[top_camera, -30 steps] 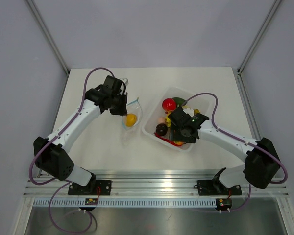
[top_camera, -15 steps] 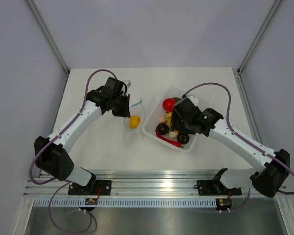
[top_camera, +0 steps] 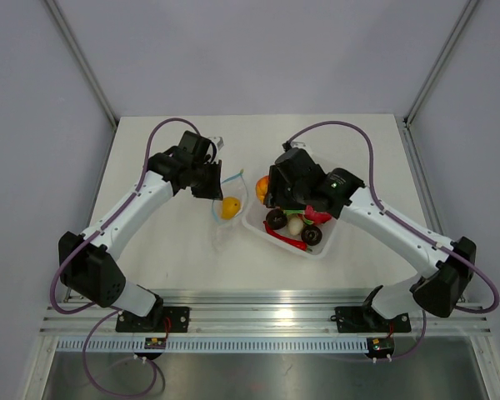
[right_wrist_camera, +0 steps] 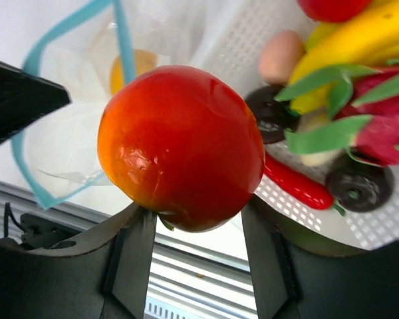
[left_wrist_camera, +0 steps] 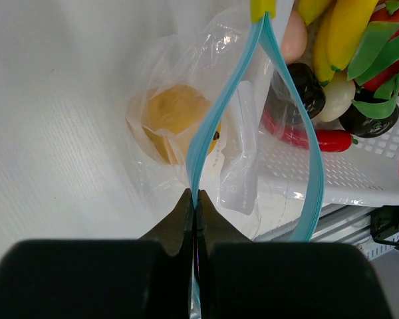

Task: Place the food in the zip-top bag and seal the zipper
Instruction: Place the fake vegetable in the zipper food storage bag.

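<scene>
The left gripper (left_wrist_camera: 195, 199) has its fingers pressed together on the light blue zipper (left_wrist_camera: 198, 149) of the zip-top bag (top_camera: 227, 196), pinching one side of the strip so that the other side bows away and the mouth stands open toward the tray. The bag lies on the white table (top_camera: 175, 250) near its middle, just left of the white perforated tray (left_wrist_camera: 359, 179), and one yellow-orange fruit (left_wrist_camera: 169, 119) already sits inside it, beyond the pinched strip and a little to its left in the left wrist view. The right gripper (right_wrist_camera: 196, 212) is clamped on a round red-orange fruit (right_wrist_camera: 179, 143), which sits between the two fingers and bulges past their tips. Seen from above, this gripper hangs over the tray's far left corner, with the fruit on the side facing the bag, off the table and near the open mouth but not inside it. In the right wrist view the blue-edged opening lies up and to the left of the held fruit, with the tray to its right. The rest of the food is in the tray: a yellow banana (right_wrist_camera: 359, 46), a pink dragon fruit with green leaves (right_wrist_camera: 392, 119), a pale egg-shaped piece (right_wrist_camera: 280, 56), a red chilli (right_wrist_camera: 299, 186) and dark brown round pieces (right_wrist_camera: 356, 189).
</scene>
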Robot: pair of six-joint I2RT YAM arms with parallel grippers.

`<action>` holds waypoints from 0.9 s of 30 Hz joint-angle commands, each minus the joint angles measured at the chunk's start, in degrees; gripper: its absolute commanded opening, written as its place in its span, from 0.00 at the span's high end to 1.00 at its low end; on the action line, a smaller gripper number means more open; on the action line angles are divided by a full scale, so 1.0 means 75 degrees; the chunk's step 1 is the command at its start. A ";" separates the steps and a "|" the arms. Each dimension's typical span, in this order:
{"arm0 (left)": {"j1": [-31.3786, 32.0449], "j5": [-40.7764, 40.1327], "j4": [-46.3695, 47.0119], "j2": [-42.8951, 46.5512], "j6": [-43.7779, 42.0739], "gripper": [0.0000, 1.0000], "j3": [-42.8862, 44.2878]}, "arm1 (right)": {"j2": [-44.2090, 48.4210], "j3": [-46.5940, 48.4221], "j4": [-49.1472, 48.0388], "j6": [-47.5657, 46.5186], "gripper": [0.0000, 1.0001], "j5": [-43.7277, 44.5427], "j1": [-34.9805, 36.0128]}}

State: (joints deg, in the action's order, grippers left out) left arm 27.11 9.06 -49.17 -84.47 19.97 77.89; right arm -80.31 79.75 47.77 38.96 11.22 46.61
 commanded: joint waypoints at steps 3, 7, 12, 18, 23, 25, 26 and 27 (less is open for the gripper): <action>0.0018 0.0187 0.0368 0.0106 0.0080 1.00 0.0221 | -0.0692 0.0862 -0.0732 -0.0319 0.55 -0.0464 0.0324; 0.0018 0.0245 0.0392 0.0129 0.0092 1.00 0.0174 | -0.1197 0.1494 -0.0826 -0.0413 0.55 -0.0629 0.0535; 0.0018 0.0280 0.0415 0.0141 0.0092 1.00 0.0209 | -0.1677 0.1906 -0.0931 -0.0449 0.55 -0.0793 0.0734; 0.0018 0.0292 0.0415 0.0176 0.0104 1.00 0.0221 | -0.2018 0.1802 -0.0932 -0.0460 0.54 -0.1133 0.0793; 0.0018 0.0315 0.0403 0.0223 0.0127 1.00 0.0256 | -0.2053 0.1555 -0.0826 -0.0484 0.54 -0.1262 0.0793; 0.0018 0.0315 0.0403 0.0235 0.0127 1.00 0.0279 | -0.2053 0.1449 -0.0791 -0.0495 0.54 -0.1320 0.0805; 0.0018 0.0315 0.0392 0.0246 0.0127 1.00 0.0302 | -0.2065 0.1426 -0.0791 -0.0507 0.54 -0.1309 0.0793; 0.0018 0.0327 0.0392 0.0247 0.0127 1.00 0.0303 | -0.2053 0.1380 -0.0779 -0.0519 0.54 -0.1321 0.0793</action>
State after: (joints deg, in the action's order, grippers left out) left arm 27.11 9.89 -48.34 -84.47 20.56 77.89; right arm -95.98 90.48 42.30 36.16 2.48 52.01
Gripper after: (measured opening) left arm 0.005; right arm 0.461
